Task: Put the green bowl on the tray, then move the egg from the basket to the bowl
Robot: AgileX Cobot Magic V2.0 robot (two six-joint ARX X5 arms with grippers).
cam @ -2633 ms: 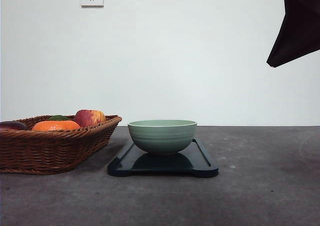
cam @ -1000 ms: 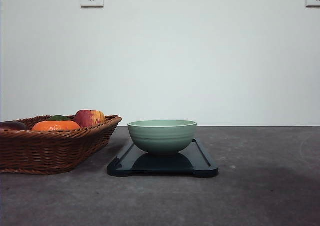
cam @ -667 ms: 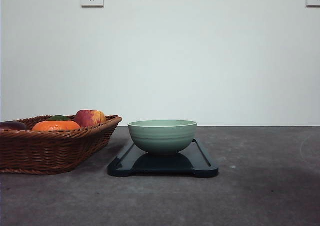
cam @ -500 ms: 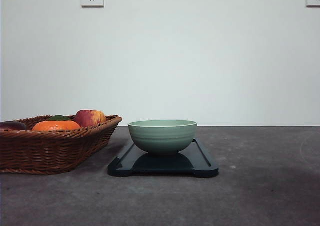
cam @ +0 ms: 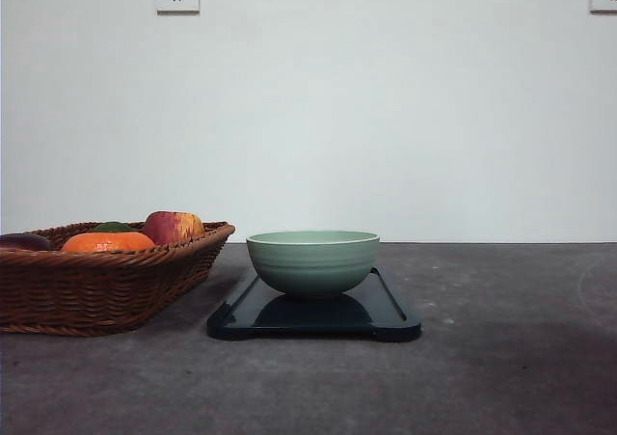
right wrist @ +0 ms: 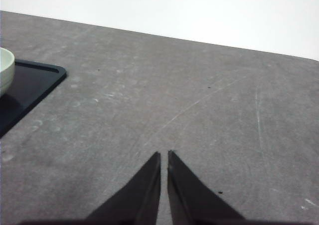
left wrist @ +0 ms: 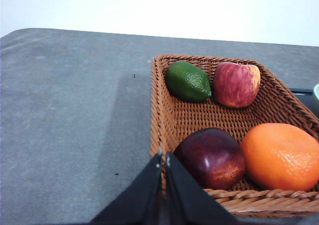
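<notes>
Bowl (cam: 312, 261) seated on tray (cam: 386, 312).
Left hand (left wrist: 163, 157) pressed together at basket (left wrist: 164, 110) rim beside dark-red egg (left wrist: 212, 157); right hand (right wrist: 164, 156) pressed together over table (right wrist: 199, 95).

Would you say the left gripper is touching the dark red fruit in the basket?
Apart: in the left wrist view the left gripper tips sit at the basket rim, beside the dark red fruit.
</notes>
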